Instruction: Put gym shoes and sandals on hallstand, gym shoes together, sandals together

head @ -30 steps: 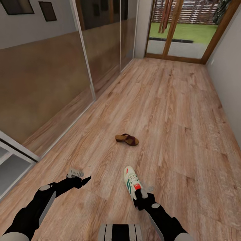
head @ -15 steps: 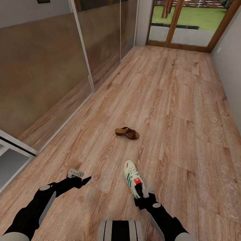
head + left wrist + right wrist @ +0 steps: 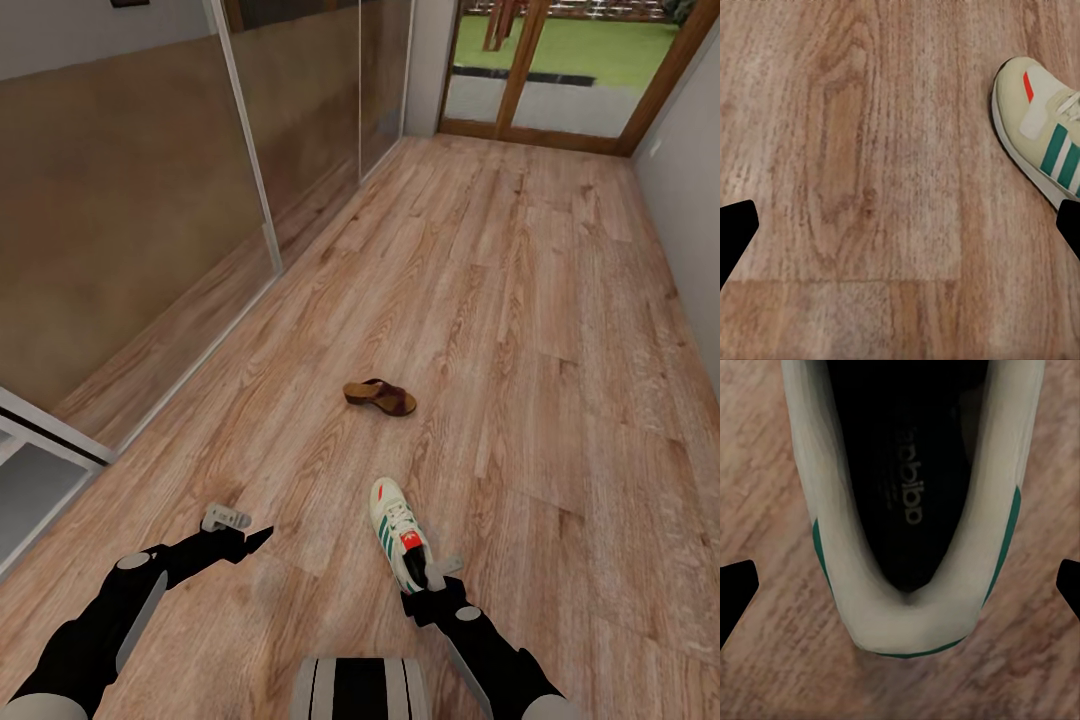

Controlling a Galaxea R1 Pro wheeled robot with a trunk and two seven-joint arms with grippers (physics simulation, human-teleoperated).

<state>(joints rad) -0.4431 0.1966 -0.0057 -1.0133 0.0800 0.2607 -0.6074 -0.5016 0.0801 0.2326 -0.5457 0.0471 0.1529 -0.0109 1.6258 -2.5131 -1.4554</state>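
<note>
Left wrist: floor and one shoe

My two dark fingertips (image 3: 735, 232) sit spread wide at 9 and 3 o'clock over the wood-plank floor (image 3: 862, 172). A gym shoe (image 3: 1039, 135) lies at 2 o'clock: cream, green stripes, red accent, partly cut off.

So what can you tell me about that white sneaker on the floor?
The cream-white lace-up sneaker with green side stripes lies upright on the light brown wood-plank floor, toe pointing away from the robot. It has white laces, a red tongue label and a dark insole with printed lettering. The right tool hovers open over its heel opening; whether it touches is unclear.
</note>
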